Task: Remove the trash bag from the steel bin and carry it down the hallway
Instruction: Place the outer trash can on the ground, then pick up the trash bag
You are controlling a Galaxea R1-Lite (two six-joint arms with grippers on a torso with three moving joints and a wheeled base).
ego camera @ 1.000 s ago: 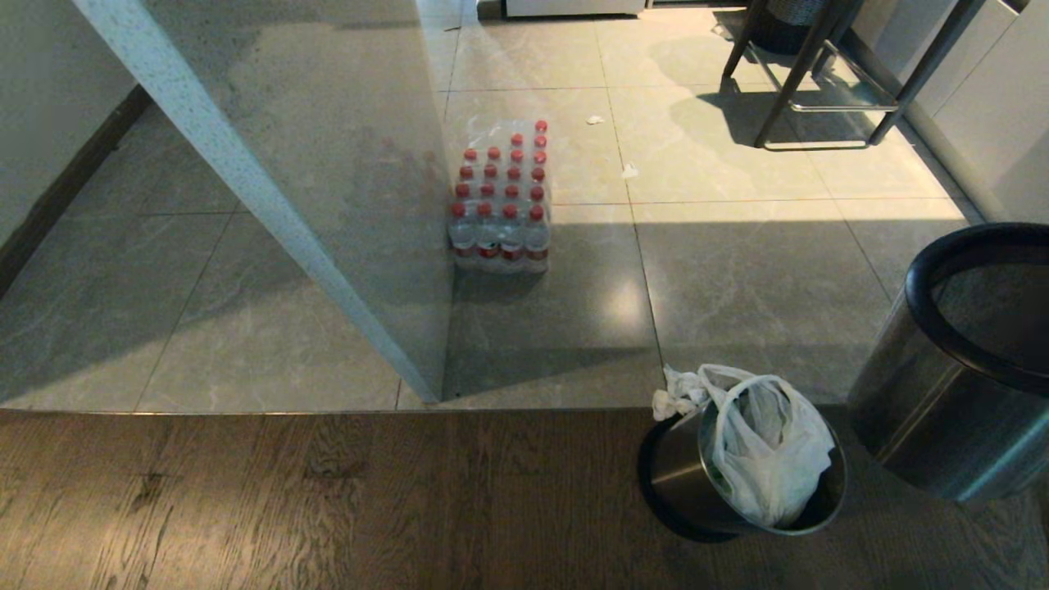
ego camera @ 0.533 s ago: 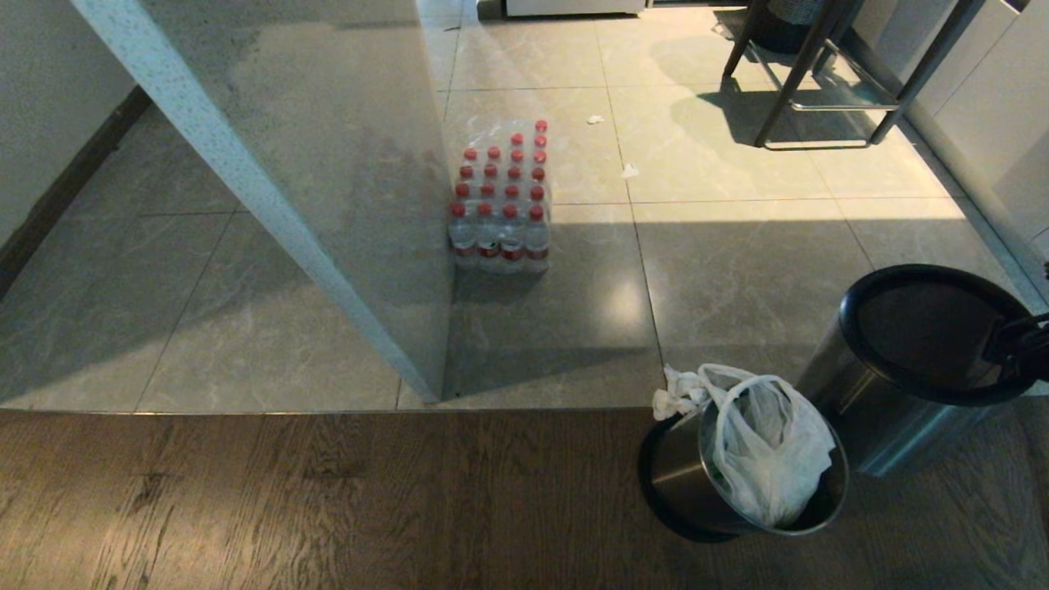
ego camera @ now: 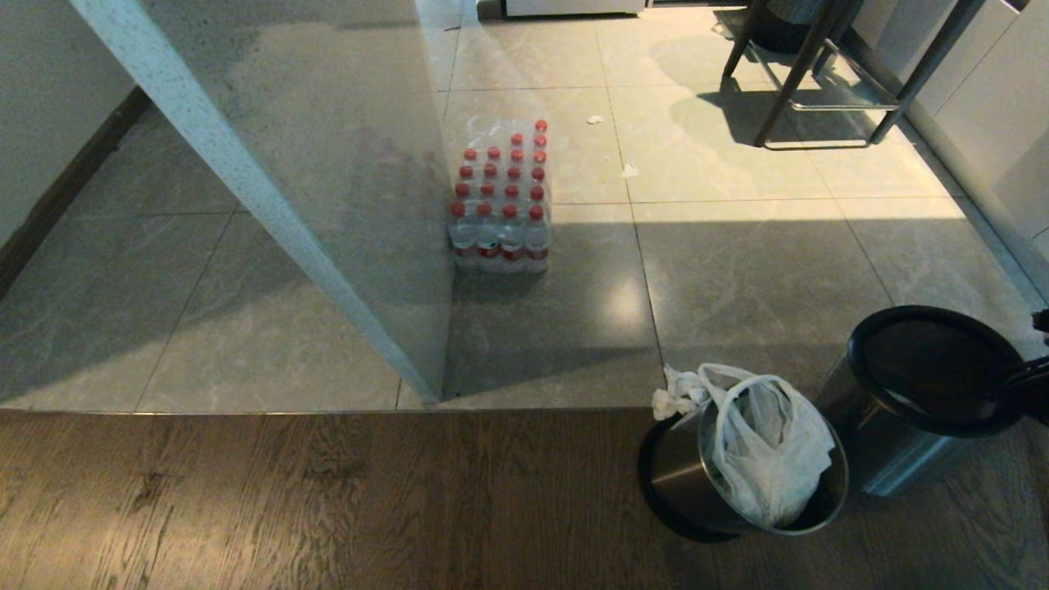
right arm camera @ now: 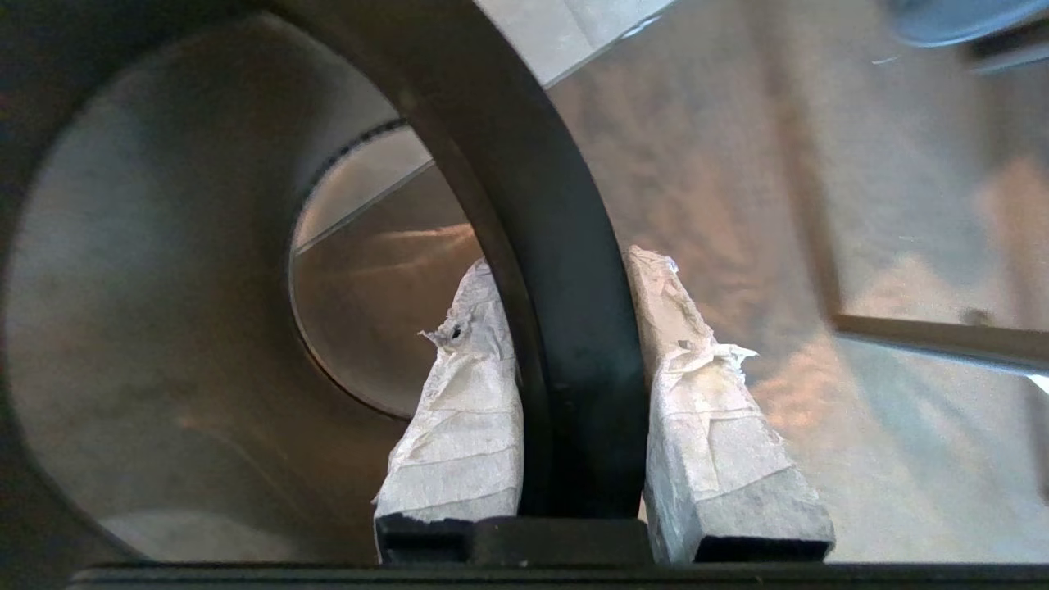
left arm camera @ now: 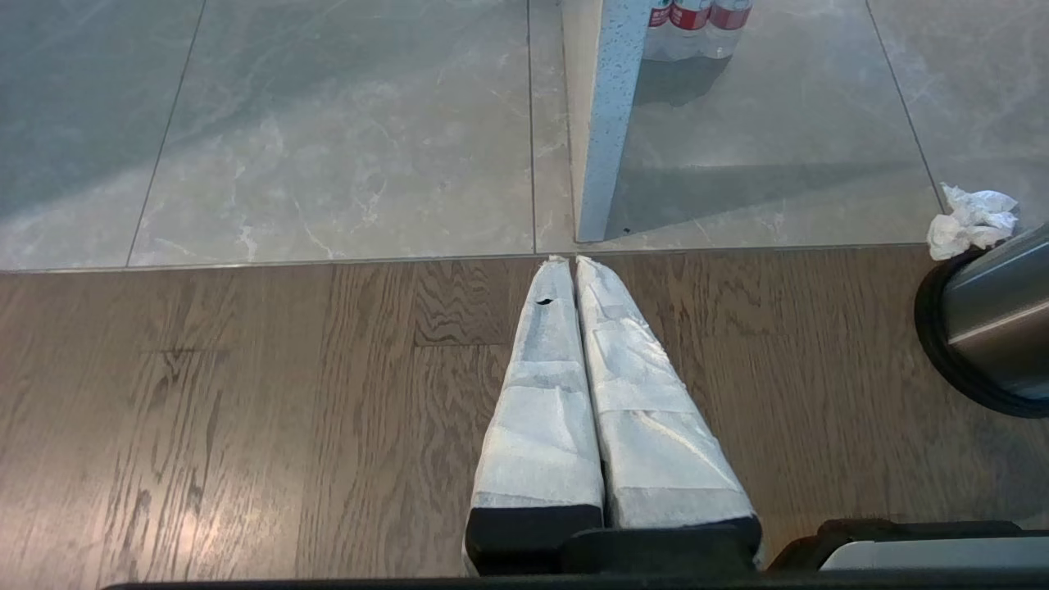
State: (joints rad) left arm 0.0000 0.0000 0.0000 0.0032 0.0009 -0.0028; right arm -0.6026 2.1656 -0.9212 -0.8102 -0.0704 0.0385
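Note:
The white trash bag [ego camera: 766,459] sits in the small steel bin [ego camera: 680,471], which stands tilted on the wood floor at the lower right, its handles up. Right of it is a second steel cylinder [ego camera: 881,442] with a thick black rim [ego camera: 934,418]. My right gripper [right arm camera: 565,270] is shut on that rim [right arm camera: 574,344], one finger inside the cylinder and one outside; in the head view it shows only at the right edge [ego camera: 1031,383]. My left gripper [left arm camera: 567,262] is shut and empty, well above the wood floor, left of the bin [left arm camera: 996,319].
A crumpled white tissue [ego camera: 674,393] lies against the bin's far side. A shrink-wrapped pack of red-capped bottles [ego camera: 501,201] stands on the tiles beside a wall corner [ego camera: 270,205]. Stool legs [ego camera: 807,82] and paper scraps [ego camera: 628,170] lie farther off.
The black-rimmed cylinder in my right gripper has come down and in from the right edge, ending close beside the bin. The bin, the bag and the left gripper have not moved.

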